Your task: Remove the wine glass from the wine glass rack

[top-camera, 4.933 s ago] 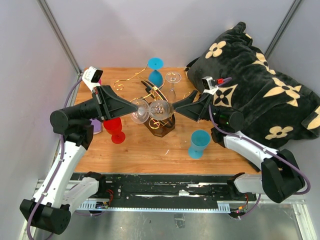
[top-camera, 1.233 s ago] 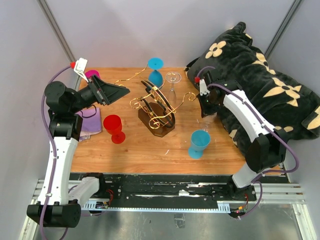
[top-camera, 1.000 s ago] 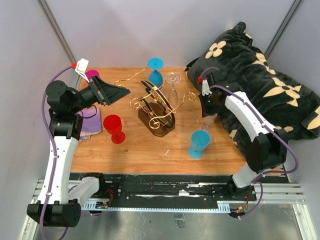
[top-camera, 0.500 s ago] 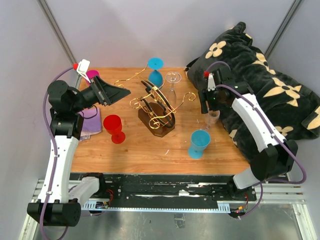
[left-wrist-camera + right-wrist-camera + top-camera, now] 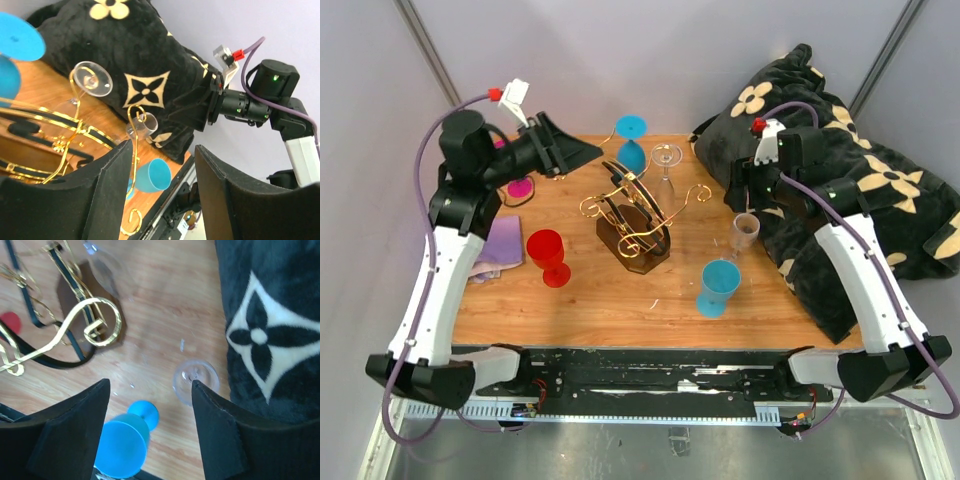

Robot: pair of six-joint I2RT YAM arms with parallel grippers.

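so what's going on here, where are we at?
A clear wine glass stands upright on the table, off the gold wire rack and close to the black blanket. The right pincer hangs open above the glass, holding nothing. The left pincer is also open and empty, raised over the far-left part of the table.

Two clear wine glasses, two blue goblets; one each: red goblet, pink cup, wine glass rack, blanket, purple cloth.
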